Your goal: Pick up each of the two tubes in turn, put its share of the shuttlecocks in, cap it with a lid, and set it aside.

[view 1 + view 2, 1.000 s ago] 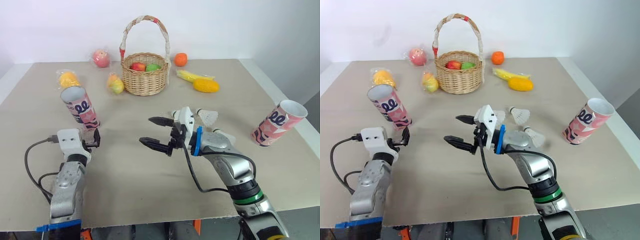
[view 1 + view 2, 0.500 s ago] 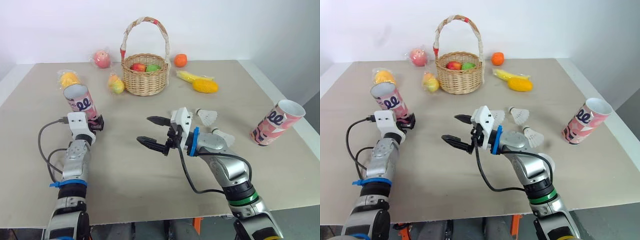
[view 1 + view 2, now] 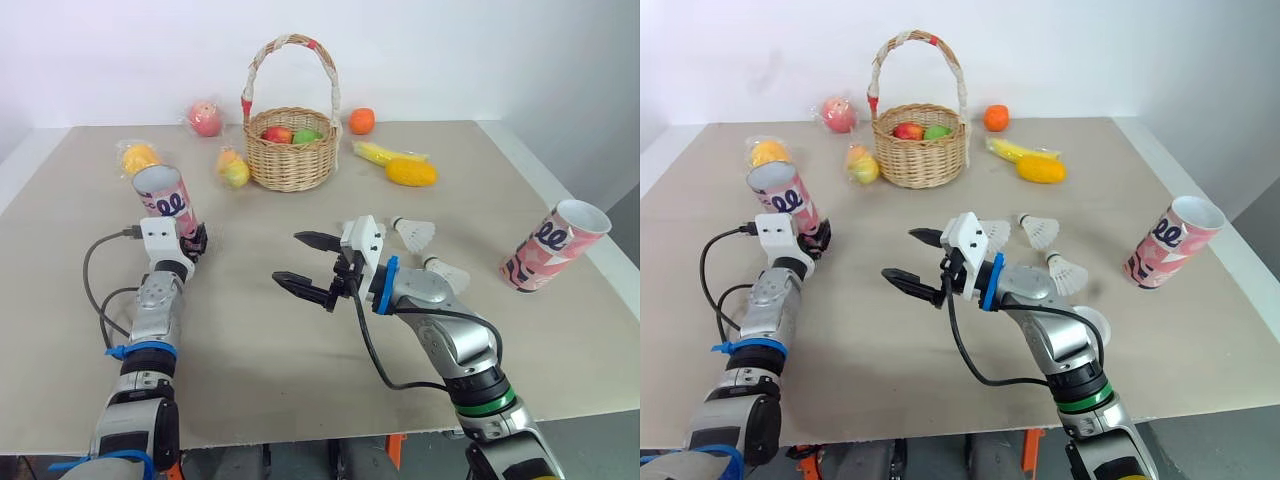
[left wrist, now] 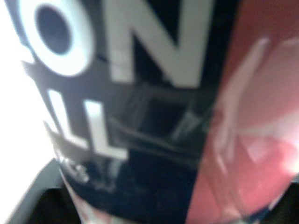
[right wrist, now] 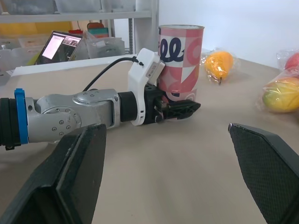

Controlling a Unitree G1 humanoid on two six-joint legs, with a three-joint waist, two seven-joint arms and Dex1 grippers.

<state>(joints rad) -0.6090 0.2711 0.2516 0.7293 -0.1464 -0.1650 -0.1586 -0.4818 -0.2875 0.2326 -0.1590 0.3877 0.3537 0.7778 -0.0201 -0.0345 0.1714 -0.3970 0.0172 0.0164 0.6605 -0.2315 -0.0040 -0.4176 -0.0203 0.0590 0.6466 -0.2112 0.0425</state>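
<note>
Our left tool point(image 3: 193, 242) pinches the base of the left tube point(image 3: 168, 203), long axis nearly upright, mouth up. Our right tool point(image 3: 290, 258) is spread and empty; the shuttlecocks point(image 3: 415, 233) lie at its 3 o'clock, nearer that arm.

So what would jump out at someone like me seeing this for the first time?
Probably the wicker basket holding fruit at the far middle of the table. Next, the pink patterned tube on the left with the left end effector close at its base, and a second tube near the right edge. In the middle, the right end effector hangs wide open beside three white shuttlecocks.
</note>
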